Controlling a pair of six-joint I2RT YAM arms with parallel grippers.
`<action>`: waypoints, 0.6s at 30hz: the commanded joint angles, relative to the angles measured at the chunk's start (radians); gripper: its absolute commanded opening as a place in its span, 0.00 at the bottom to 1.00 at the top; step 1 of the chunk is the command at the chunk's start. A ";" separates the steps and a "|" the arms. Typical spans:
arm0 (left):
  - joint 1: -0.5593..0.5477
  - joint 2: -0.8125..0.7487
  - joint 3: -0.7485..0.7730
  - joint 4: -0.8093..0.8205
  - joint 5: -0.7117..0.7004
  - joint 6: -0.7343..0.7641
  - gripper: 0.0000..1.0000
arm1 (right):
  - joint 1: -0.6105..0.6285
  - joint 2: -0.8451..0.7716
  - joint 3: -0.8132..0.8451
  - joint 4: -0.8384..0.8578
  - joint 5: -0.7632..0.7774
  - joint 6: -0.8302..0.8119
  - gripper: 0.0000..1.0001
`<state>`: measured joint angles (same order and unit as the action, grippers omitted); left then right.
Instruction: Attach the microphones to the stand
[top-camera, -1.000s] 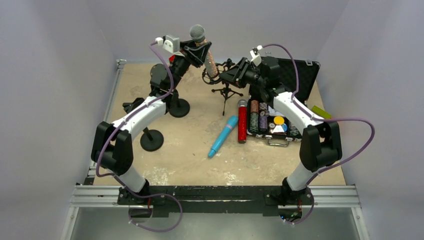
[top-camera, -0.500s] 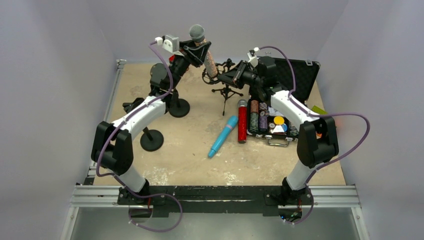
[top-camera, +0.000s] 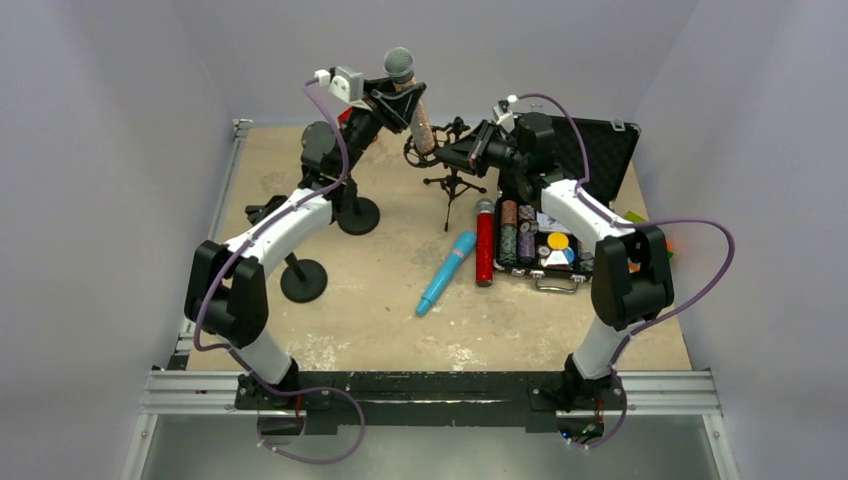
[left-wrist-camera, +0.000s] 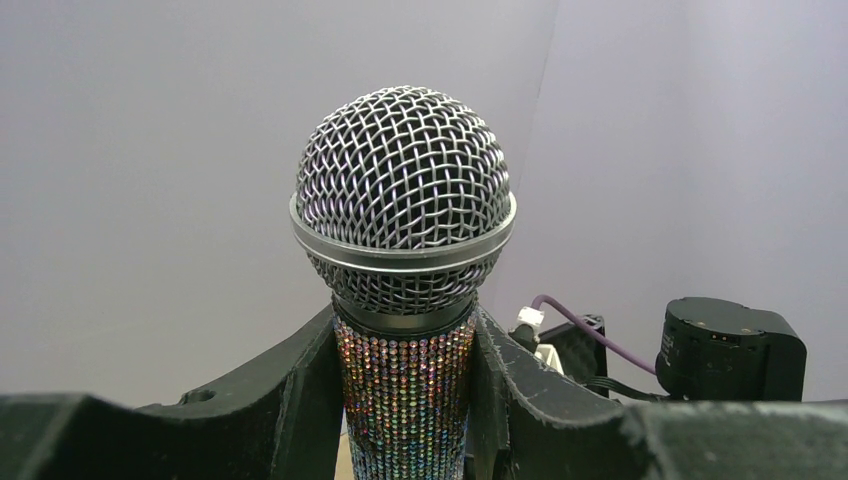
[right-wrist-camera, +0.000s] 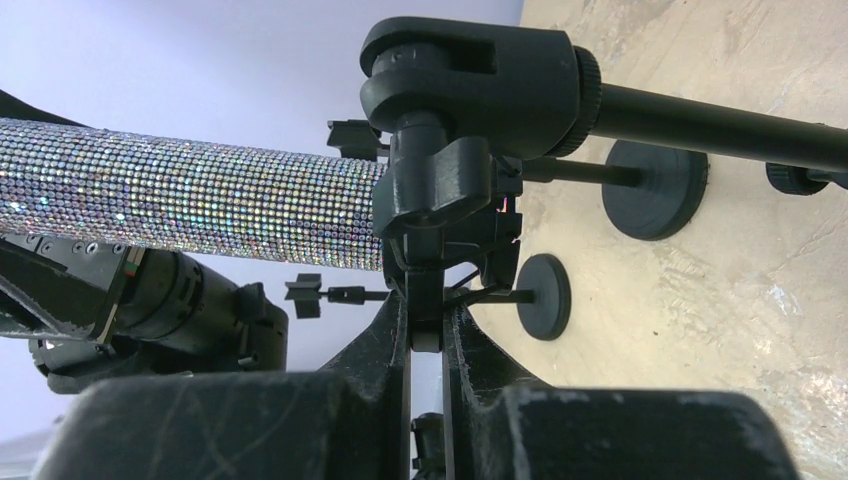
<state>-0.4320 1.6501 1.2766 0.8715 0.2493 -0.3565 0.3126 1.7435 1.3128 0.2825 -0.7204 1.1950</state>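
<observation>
At about 12 o'clock on the table (top-camera: 380, 300), the left gripper (left-wrist-camera: 405, 385) holds the silver-glitter microphone (left-wrist-camera: 404, 225) raised off the surface. Its fingers (left-wrist-camera: 300, 400) are closed against the glitter barrel just under the mesh head, so the tail end is free to go into the mount. The right gripper (right-wrist-camera: 427, 340) meets it from 1 o'clock. Its fingers (right-wrist-camera: 385, 350) are drawn narrow and pinch a thin tab of the clip (right-wrist-camera: 440, 190) on the tripod stand (top-camera: 452, 185), probably to brace the light stand against the push. In the right wrist view the barrel's tail reaches the clip, but I cannot tell whether it is seated.

The light blue microphone (top-camera: 447, 272) lies near the centre, slanted. The red-glitter microphone (top-camera: 485, 243) lies just at its 2 o'clock, alongside the open chip case (top-camera: 605, 150). Both are on the table, not yet mounted.

The farther round-base stand (top-camera: 358, 215) at 10 o'clock sits close under the left arm. The nearer round-base stand (top-camera: 303, 280) is at 9 o'clock. The tripod's legs and the case edge crowd the space below the clip, so the left arm's approach from above looks like the freest line
</observation>
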 joint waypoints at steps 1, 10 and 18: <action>0.008 0.098 -0.020 -0.274 0.120 -0.030 0.00 | -0.004 -0.028 0.040 0.149 -0.096 0.114 0.00; 0.016 0.126 -0.034 -0.408 0.129 -0.058 0.00 | -0.018 -0.022 0.024 0.168 -0.100 0.117 0.00; 0.016 0.132 -0.213 0.061 0.024 -0.190 0.00 | -0.022 -0.009 0.010 0.204 -0.105 0.166 0.00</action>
<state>-0.4019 1.6779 1.2049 1.0187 0.2619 -0.4747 0.2955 1.7626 1.3060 0.3378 -0.7761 1.2278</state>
